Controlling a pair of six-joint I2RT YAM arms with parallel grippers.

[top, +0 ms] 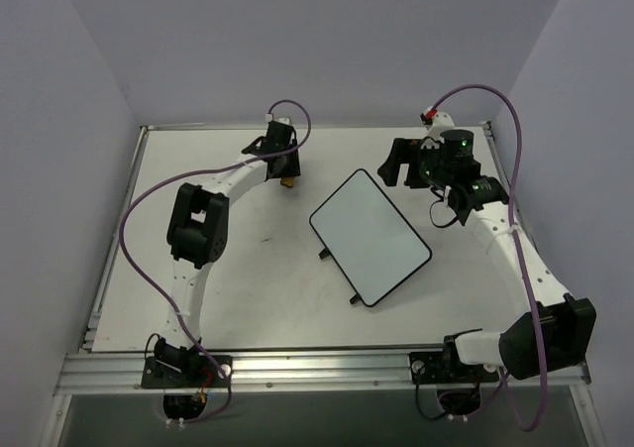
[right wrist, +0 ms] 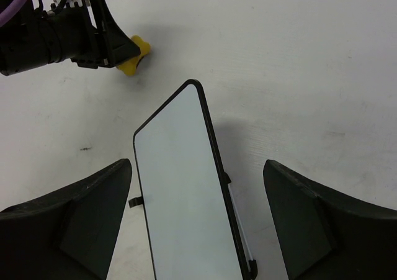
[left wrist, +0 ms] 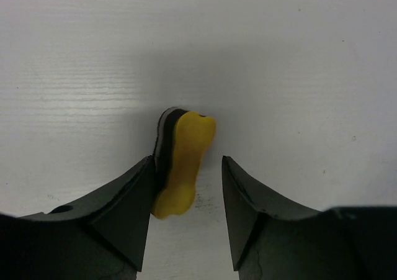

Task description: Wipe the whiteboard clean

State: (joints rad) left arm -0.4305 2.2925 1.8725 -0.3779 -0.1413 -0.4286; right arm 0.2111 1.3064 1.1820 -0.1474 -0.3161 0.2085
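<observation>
The whiteboard [top: 369, 237] is propped at a slant in the middle of the table, its white face blank, with two small black feet on its left edge. It also shows in the right wrist view [right wrist: 183, 193]. The yellow bone-shaped eraser [left wrist: 185, 162] stands on edge on the table between my left gripper's [left wrist: 189, 171] open fingers, against the left finger and apart from the right one. In the top view the left gripper [top: 286, 172] is at the back, left of the board. My right gripper [right wrist: 197, 174] is open and empty above the board's far corner [top: 399, 169].
The table [top: 248, 288] is white with a raised metal rim. In the right wrist view the left gripper [right wrist: 68, 35] and the eraser [right wrist: 133, 53] are beyond the board. Purple cables loop off both arms.
</observation>
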